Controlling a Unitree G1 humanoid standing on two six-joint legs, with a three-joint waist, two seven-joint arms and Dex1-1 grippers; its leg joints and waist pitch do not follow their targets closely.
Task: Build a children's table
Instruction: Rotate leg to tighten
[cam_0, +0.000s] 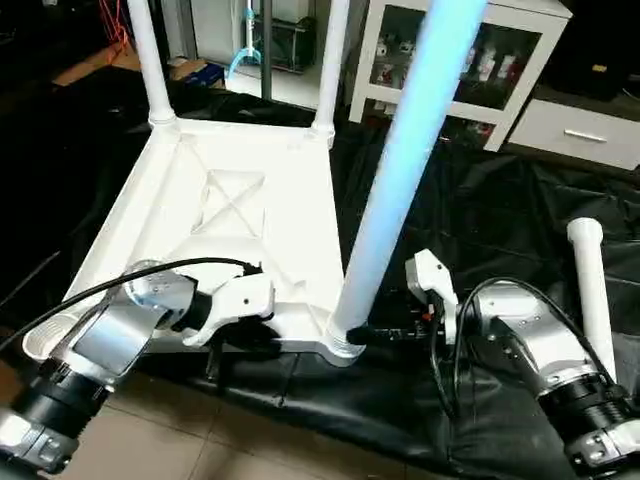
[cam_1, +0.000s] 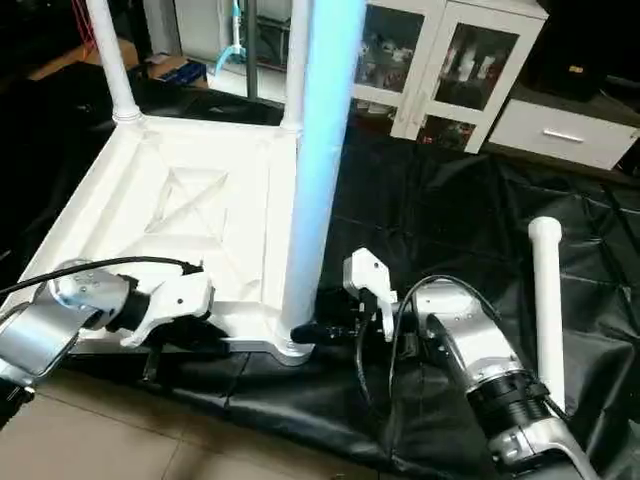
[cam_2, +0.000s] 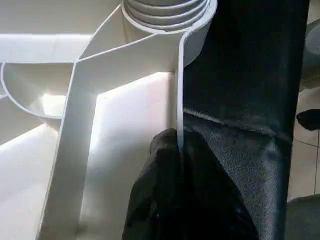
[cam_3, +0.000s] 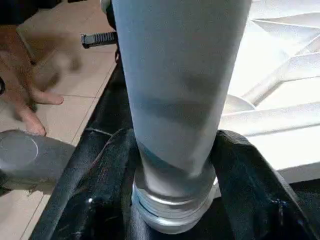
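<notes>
Black sheet (cam_0: 480, 220) | tabletop (cam_0: 240, 200): 1 | legs: 3 upright, 1 lying (cam_0: 592, 290) | left tool (cam_2: 177, 150) clamped on rim | right tool (cam_3: 175, 165) seemingly straddling near leg (cam_0: 400, 160)

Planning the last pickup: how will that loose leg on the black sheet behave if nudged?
The loose leg is a round, smooth tube, so it would probably roll. It looks stiff and likely light. The wrinkled black sheet may slow it.
</notes>
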